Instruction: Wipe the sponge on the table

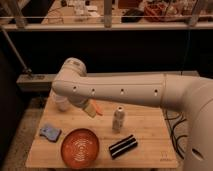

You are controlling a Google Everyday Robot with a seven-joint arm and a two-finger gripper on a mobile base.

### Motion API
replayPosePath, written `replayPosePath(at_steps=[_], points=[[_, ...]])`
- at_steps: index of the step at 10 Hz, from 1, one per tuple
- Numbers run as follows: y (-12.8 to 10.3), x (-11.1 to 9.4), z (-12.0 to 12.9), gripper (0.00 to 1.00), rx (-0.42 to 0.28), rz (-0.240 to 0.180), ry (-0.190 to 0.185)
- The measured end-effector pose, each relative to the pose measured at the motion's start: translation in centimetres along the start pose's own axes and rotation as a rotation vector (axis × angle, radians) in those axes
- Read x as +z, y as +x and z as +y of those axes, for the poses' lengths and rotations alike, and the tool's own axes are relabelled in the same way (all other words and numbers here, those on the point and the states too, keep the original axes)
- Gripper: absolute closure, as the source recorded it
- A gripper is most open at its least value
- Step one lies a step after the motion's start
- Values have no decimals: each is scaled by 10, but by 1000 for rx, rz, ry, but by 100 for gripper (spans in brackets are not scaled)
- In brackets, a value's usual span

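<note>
Camera view. 1 white robot arm (120,91) spans the rectangular light bamboo-wood table (150,125). Its 2-finger gripper (92,109) hangs below the elbow, over the table's rear-left part, jaws apart, gripping nothing. The small flat light-blue sponge (50,132) lies near the left edge, just beside the round orange plate (80,148), apart from the gripper.

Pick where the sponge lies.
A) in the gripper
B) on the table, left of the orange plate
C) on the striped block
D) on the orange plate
B: the sponge lies flat on the table, just left of the orange plate; the gripper hangs under the arm farther back, apart from it.
</note>
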Motion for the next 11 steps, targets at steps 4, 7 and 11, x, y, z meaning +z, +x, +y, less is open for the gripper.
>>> replayPosePath(at_steps=[4,7,11], points=[[-18,8,-19,20,-106,-12,9],[-26,16,-25,20,-166,-21,11],[-32,29,-34,20,-222,-24,18]])
